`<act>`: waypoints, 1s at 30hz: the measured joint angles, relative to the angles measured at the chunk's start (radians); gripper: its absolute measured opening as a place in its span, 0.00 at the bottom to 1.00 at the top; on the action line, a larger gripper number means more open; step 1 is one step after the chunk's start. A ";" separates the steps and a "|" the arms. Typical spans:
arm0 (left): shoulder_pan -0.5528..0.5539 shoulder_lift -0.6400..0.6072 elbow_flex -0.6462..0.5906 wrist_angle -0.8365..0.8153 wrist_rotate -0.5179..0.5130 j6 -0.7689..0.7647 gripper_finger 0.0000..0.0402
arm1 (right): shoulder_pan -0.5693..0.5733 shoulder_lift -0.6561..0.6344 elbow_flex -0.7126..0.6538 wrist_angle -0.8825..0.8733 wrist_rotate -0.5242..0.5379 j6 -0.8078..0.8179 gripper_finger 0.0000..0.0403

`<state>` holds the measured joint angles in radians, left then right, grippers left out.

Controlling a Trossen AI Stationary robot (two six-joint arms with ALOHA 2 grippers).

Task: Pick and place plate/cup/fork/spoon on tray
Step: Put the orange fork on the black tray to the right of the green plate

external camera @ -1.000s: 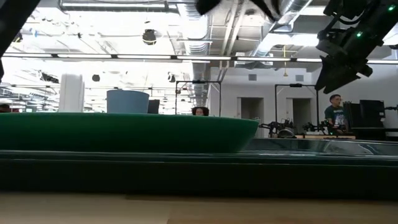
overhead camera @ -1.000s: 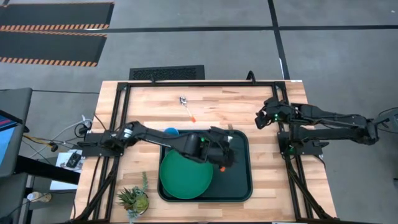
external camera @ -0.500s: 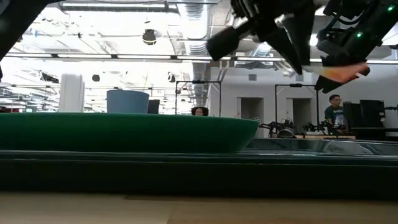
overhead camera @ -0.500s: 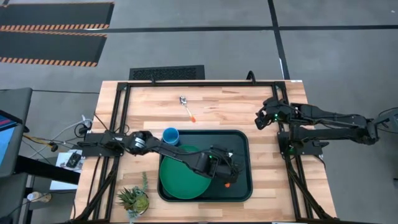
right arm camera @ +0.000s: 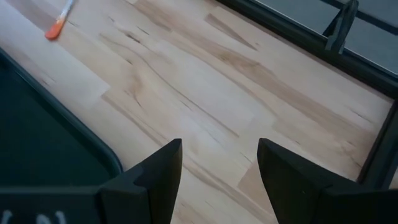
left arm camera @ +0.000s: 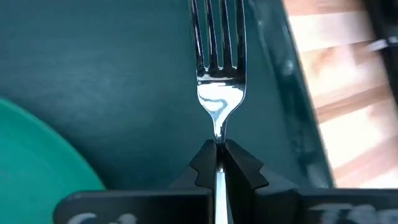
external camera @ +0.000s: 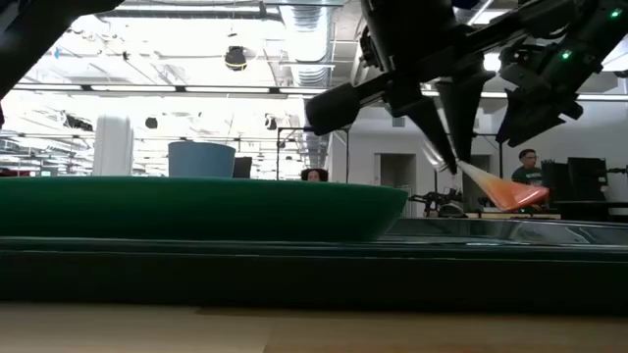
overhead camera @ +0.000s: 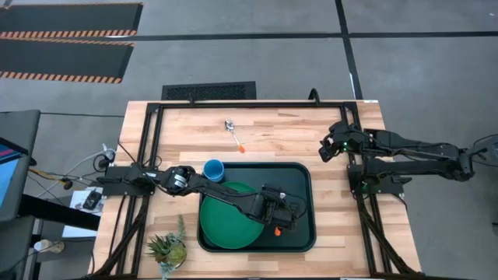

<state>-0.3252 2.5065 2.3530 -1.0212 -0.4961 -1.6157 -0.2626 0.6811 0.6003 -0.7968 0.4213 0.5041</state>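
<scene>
Left wrist view shows the left end effector (left arm camera: 217, 163) clamped on the fork (left arm camera: 217, 93), tines pointing ahead over the tray (left arm camera: 93, 56) floor beside the plate (left arm camera: 37, 162) at lower left.

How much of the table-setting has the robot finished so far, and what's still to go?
The plate already lies in the tray. The left gripper is shut on the fork, holding it just above the tray floor beside the plate. The cup stands in the tray at its far left corner. Still left: the spoon lies on the wood beyond. The right gripper waits open beside the tray.
</scene>
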 joint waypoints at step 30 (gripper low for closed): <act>0.002 0.065 0.001 0.048 0.116 -0.076 0.00 | 0.000 0.000 0.000 0.020 0.000 -0.025 0.58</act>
<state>-0.3229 2.5712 2.3543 -0.9733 -0.3805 -1.6913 -0.2626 0.6815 0.6003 -0.7773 0.4210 0.4792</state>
